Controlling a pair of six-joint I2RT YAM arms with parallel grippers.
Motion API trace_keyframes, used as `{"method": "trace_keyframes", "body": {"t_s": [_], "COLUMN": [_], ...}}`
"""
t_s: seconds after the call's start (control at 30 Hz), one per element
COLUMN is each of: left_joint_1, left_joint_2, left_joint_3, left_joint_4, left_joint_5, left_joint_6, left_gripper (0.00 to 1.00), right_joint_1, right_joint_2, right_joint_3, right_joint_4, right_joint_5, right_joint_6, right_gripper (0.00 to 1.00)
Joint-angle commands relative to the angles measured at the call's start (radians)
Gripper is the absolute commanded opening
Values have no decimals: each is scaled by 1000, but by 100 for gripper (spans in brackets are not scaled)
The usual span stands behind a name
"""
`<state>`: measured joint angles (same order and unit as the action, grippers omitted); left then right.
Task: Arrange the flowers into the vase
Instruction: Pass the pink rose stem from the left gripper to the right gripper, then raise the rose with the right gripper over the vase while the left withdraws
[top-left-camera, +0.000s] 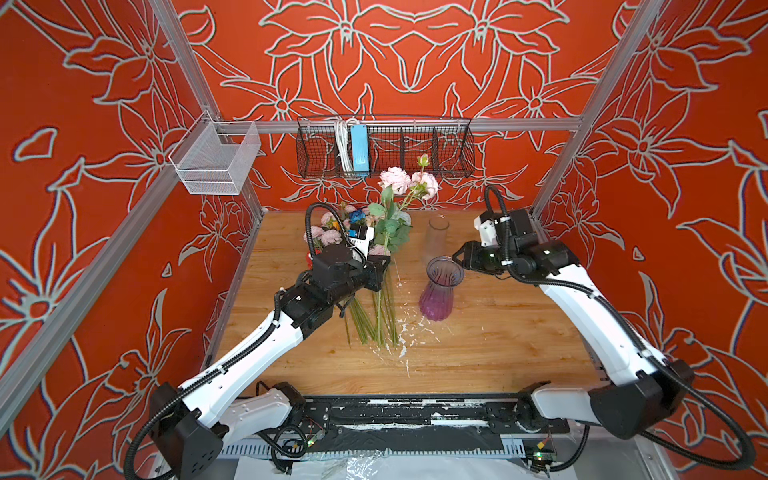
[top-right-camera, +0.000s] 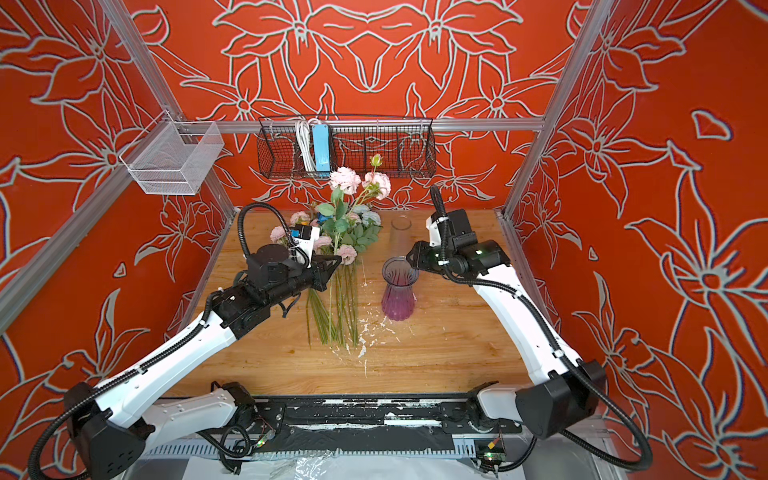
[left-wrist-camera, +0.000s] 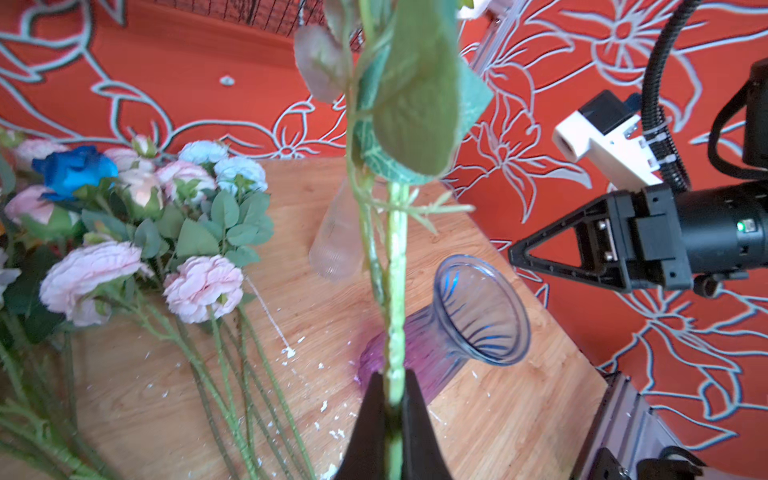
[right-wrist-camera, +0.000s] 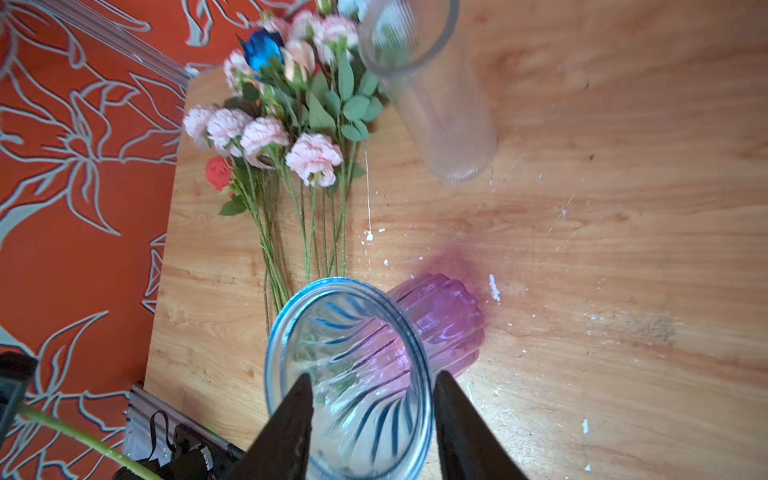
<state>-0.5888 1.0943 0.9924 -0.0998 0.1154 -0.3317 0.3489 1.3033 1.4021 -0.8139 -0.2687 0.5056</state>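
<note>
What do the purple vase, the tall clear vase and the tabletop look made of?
Purple vase: glossy ribbed glass or clear plastic, see-through, tinted purple to blue. Tall clear vase: finely ribbed, slightly frosted glass or plastic. Tabletop: wood or wood-look laminate, visible grain, satin.

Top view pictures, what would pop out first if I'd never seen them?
The bright red wallpaper with grey flower outlines fills every wall. Next, the left claw holds a tall green stem with pale pink blooms raised over the wooden table, left of a purple ribbed glass vase standing mid-table.
</note>
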Motion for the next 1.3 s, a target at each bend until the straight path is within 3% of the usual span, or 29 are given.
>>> {"method": "trace_keyframes", "body": {"t_s": [0.0,0.1,0.17,0.23,0.3,0.53,0.7,0.8,1.1,1.13,1.23,1.27], "left_joint_1": [-20,-64,-106,-146,-171,-192,-195,-196,-195,-195,-195,-195], "left_joint_2": [-25,-19,3,31,67,163,205,206,210,208,178,156], "left_joint_3": [47,102,141,188,232,288,303,302,307,305,276,255], "left_joint_4": [38,30,30,27,31,83,113,118,99,98,93,91], "left_joint_5": [41,57,58,67,91,144,171,166,143,131,75,43], "left_joint_6": [26,45,54,60,49,8,6,12,37,36,41,42], "left_gripper": [0,0,0,0,0,0,0,0,0,6,53,62], "right_joint_1": [5,5,14,33,58,111,148,167,196,199,201,202], "right_joint_2": [-111,-222,-315,-389,-417,-348,-245,-194,-160,-162,-172,-172], "right_joint_3": [57,18,-88,-203,-243,-197,-157,-124,-119,-118,-92,-76], "right_joint_4": [-55,61,287,532,654,717,730,687,711,706,664,643], "right_joint_5": [41,-86,-206,-244,-256,-370,-366,-336,-284,-270,-205,-178], "right_joint_6": [-50,-34,76,186,196,147,128,105,111,105,66,50], "right_gripper": [49,45,40,40,44,48,48,40,3,2,1,1]}}
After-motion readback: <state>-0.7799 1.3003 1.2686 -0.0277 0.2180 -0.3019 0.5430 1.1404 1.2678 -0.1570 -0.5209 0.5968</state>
